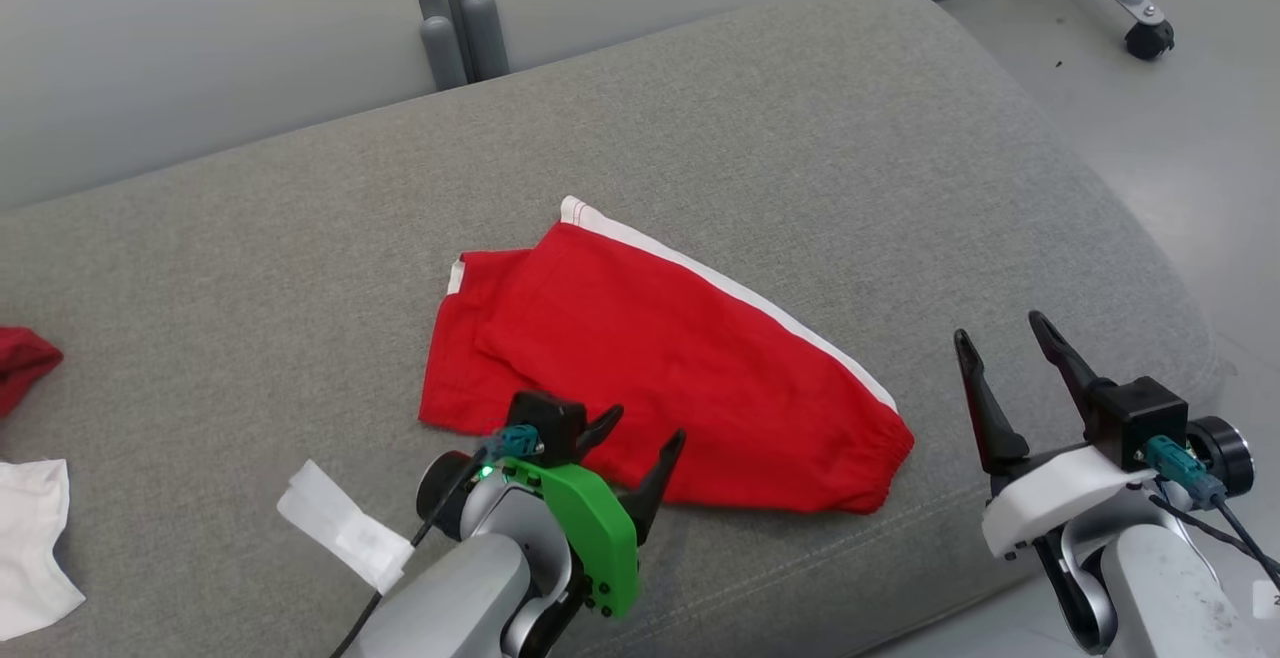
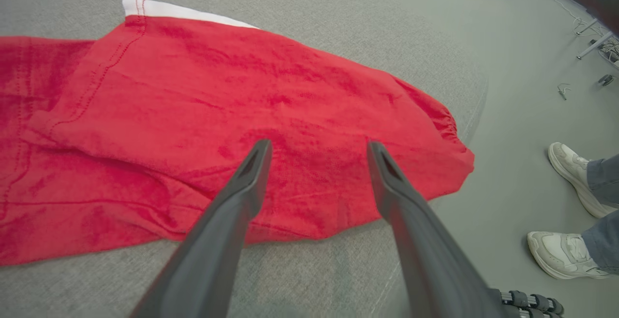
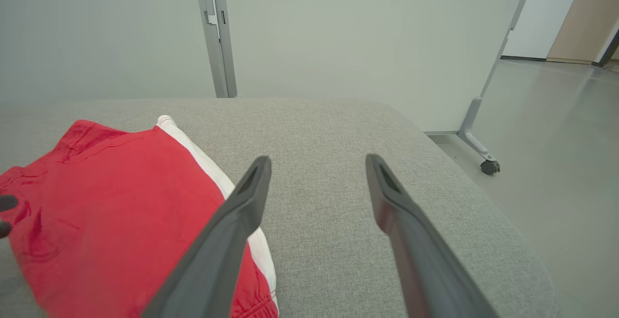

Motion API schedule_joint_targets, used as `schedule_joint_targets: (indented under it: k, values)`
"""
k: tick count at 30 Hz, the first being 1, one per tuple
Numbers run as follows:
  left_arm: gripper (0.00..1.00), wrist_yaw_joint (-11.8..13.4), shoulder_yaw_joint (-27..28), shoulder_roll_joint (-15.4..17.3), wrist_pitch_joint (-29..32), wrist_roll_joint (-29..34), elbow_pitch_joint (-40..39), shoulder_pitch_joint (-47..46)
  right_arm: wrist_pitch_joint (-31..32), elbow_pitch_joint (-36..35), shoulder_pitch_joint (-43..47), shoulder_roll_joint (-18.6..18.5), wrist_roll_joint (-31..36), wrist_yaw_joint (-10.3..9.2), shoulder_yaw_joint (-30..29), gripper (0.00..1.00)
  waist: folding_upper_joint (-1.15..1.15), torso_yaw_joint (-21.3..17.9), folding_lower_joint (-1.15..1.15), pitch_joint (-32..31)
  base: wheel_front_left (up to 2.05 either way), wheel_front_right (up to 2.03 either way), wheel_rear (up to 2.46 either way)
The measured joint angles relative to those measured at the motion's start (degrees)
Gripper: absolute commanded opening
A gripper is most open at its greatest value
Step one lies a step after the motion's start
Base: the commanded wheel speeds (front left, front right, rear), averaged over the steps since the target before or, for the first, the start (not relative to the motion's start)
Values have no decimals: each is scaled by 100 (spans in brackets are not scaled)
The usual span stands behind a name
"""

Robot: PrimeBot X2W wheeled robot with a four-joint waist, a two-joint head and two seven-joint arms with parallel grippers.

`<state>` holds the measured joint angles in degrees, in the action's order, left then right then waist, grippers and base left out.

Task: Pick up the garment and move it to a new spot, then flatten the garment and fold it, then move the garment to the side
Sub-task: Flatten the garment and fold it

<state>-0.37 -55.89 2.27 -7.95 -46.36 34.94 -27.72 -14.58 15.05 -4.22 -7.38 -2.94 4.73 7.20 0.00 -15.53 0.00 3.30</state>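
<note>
**Both end effectors wide and empty, red garment lying under my left fingers**

I am hovering my left end effector (image 1: 647, 425) over the near edge of the red garment (image 1: 650, 348), with its fingers spread wide and nothing between them. The cloth is lying just ahead of and under its fingertips, spreading away to both sides of them. I am holding my right end effector (image 1: 1000, 327) equally wide and empty. It is sitting off to the garment's right over the bare grey cushion (image 1: 300, 268), with the white-striped edge lying just left of its fingers.

I am judging the pick-up as not yet begun. The garment is lying in overlapping layers, so if I close on the top layer alone, I am risking it peeling open and bunching as it rises. If I come down too deep, I am risking pinching the cushion's own fabric along with it. The gathered end is sitting close to the cushion's edge, so a one-sided pull could be dragging it over onto the floor, where a person's shoes (image 2: 575, 178) are standing nearby.
</note>
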Motion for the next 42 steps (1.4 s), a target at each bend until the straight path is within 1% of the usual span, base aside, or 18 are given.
schedule_joint_targets:
  k: [1, 2, 5, 8, 11, 14, 17, 20, 27, 31, 34, 41, 42]
  values:
    - [100, 53, -13, 0, -54, 48, 5, 13, 0, 1, 47, -23, 10, 5, 18, 100, 0, 28, 0, -13, 0, 0, 0]
    - [100, 53, -13, 0, -54, 48, 5, 13, 0, 1, 47, -23, 10, 5, 18, 100, 0, 28, 0, -13, 0, 0, 0]
    - [100, 252, -10, 0, -258, 211, 63, 15, 0, 59, 225, -104, 60, 52, 165, 100, 0, 141, 0, -52, 0, 0, 0]
    - [100, 414, 13, 4, -397, 399, 147, 16, 0, 259, 432, -190, 160, 121, 389, 100, 0, 286, 0, -85, 0, 0, 0]
    - [100, 534, 103, 64, -482, 480, 160, 27, 0, 456, 615, -225, 250, 143, 571, 100, 0, 459, 0, -115, 0, 0, 0]
    - [100, 597, 292, 223, -582, 524, 163, 90, 0, 590, 707, -234, 264, 180, 672, 100, 0, 654, 0, -144, 0, 0, 0]
    - [100, 649, 519, 443, -628, 552, 159, 222, 0, 651, 721, -242, 264, 180, 680, 100, 0, 860, 0, -171, 0, 0, 0]
    - [100, 677, 735, 577, -630, 553, 122, 386, 0, 702, 726, -276, 255, 180, 669, 100, 0, 1077, 0, -198, 0, 0, 0]
    - [100, 720, 1222, 680, -631, 554, -169, 644, 1, 1088, 882, -523, 255, 183, 706, 100, 0, 1599, 0, -240, 0, 0, 0]
    - [100, 721, 1624, 697, -631, 589, -510, 787, 0, 1337, 944, -619, 255, 232, 786, 100, 0, 1892, 0, -248, 0, 0, 0]
    - [100, 721, 1827, 736, -630, 643, -672, 948, 13, 1521, 944, -695, 255, 233, 873, 100, 0, 2093, 0, -256, 0, 0, 0]
    - [100, 730, 2206, 823, -631, 782, -876, 1445, 324, 1873, 825, -740, 254, 235, 1083, 100, 0, 2441, 0, -273, 0, 0, 0]
    - [100, 731, 2229, 832, -631, 815, -912, 1487, 369, 1916, 792, -746, 235, 236, 1083, 73, 0, 2474, 0, -271, 0, 0, 0]
